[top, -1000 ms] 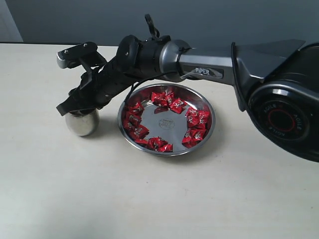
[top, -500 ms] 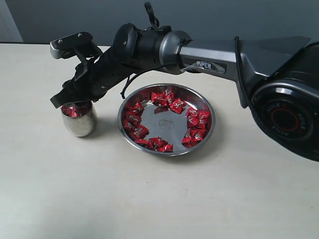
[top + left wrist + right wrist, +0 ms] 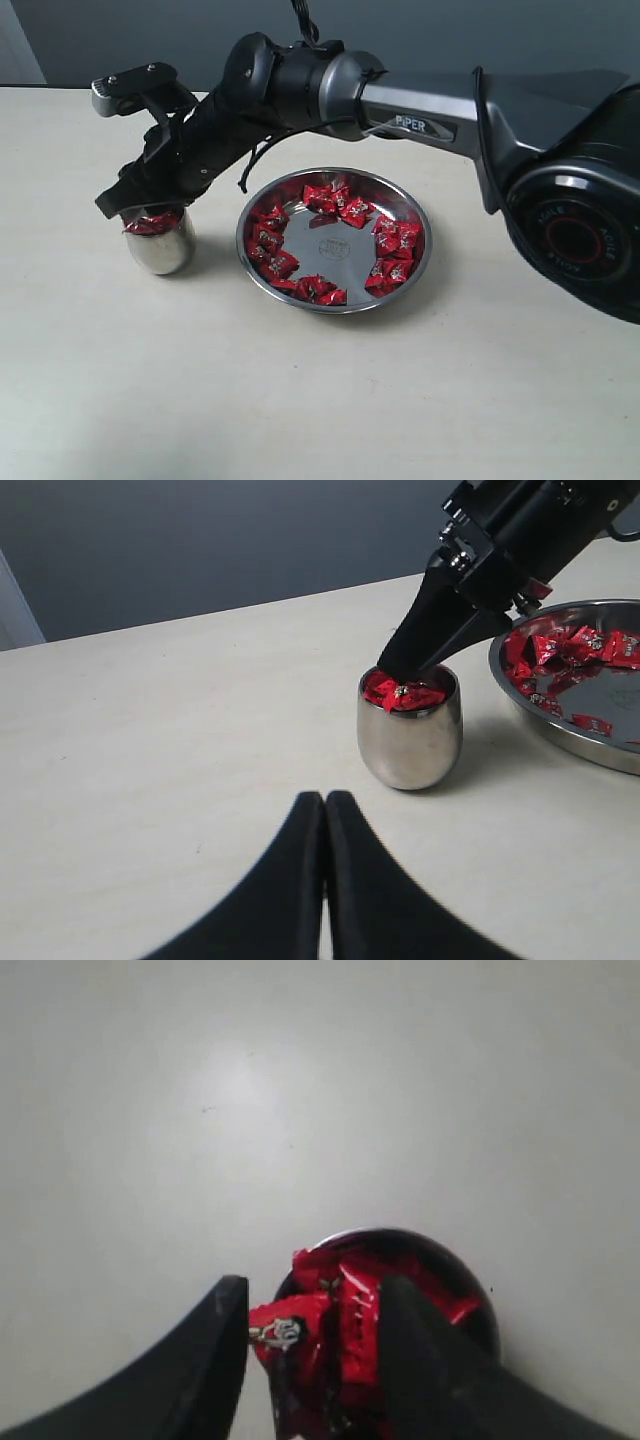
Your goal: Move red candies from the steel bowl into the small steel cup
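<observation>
The small steel cup (image 3: pixel 160 250) stands left of the steel bowl (image 3: pixel 333 247) and is heaped to the rim with red candies (image 3: pixel 152 222). More red candies (image 3: pixel 395 240) ring the bowl's inside. My right gripper (image 3: pixel 125 205) has reached across and hangs just above the cup's mouth, open. In the right wrist view its fingers (image 3: pixel 215 1330) straddle the candies (image 3: pixel 340 1330) in the cup (image 3: pixel 455 1265). The left wrist view shows my left gripper (image 3: pixel 325 798) shut and empty, well above the table a short way from the cup (image 3: pixel 410 745), with the bowl (image 3: pixel 560 742) beyond.
The right arm (image 3: pixel 420 125) stretches over the bowl's far side from its base (image 3: pixel 575 235) at the right. A dark wall (image 3: pixel 450 40) runs behind the pale table (image 3: pixel 300 400).
The right gripper has lifted up and slightly left off the cup's mouth. The red candies in the cup, covered before, now show at its rim.
</observation>
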Available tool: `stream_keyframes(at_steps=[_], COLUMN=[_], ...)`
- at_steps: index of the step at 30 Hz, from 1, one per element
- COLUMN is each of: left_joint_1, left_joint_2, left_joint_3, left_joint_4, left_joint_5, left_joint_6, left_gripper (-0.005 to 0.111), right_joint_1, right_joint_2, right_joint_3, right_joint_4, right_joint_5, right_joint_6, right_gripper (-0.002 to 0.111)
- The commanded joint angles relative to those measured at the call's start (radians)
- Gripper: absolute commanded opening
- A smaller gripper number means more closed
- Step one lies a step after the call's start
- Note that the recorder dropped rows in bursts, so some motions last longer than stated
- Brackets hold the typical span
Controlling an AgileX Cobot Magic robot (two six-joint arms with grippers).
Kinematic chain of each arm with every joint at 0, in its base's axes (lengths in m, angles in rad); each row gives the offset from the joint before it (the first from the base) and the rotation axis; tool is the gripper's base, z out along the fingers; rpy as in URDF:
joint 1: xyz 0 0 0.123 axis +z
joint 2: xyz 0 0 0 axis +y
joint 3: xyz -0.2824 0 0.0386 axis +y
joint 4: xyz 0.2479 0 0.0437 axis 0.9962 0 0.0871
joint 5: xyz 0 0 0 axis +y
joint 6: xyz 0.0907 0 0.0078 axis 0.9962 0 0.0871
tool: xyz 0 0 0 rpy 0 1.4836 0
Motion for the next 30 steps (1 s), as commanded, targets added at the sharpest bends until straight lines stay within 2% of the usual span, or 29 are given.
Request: stream_keyframes(at_steps=[1,3,5,7,9,10,13,17,25,30], left_joint_1=[-0.003,-0.003,-0.003,-0.003,-0.003,-0.003,-0.003,-0.003,-0.003,-0.003], left_joint_2=[-0.004,-0.004,-0.004,-0.004,-0.004,-0.004,-0.004,-0.004,-0.004,-0.004], left_joint_3=[-0.001,-0.001,-0.001,-0.001,-0.001,-0.001,-0.001,-0.001,-0.001,-0.001], left_joint_4=[-0.001,-0.001,-0.001,-0.001,-0.001,-0.001,-0.001,-0.001,-0.001,-0.001], left_joint_5=[-0.009,-0.009,-0.009,-0.009,-0.009,-0.009,-0.009,-0.009,-0.009,-0.009], left_joint_6=[-0.005,-0.005,-0.005,-0.005,-0.005,-0.005,-0.005,-0.005,-0.005,-0.005], left_gripper=[0.000,0.000,0.000,0.000,0.000,0.000,0.000,0.000,0.000,0.000], right_joint_1=[-0.003,-0.003,-0.003,-0.003,-0.003,-0.003,-0.003,-0.003,-0.003,-0.003], right_joint_2=[-0.049,-0.073,-0.101,-0.127,-0.156,-0.172,-0.225,-0.361,-0.823,-1.075], right_joint_3=[-0.006,-0.006,-0.006,-0.006,-0.006,-0.006,0.010,0.134,0.676,0.946], right_joint_4=[-0.033,-0.073,-0.147,-0.254,-0.389,-0.462,-0.638,-0.737,-0.775,-0.779], right_joint_5=[-0.039,-0.055,-0.060,-0.058,-0.040,-0.020,0.053,0.059,-0.161,-0.165], right_joint_6=[-0.006,0.000,0.053,0.151,0.298,0.368,0.489,0.562,0.733,0.770], right_gripper=[0.041,0.041,0.036,0.025,0.005,0.000,0.000,0.000,0.000,0.000])
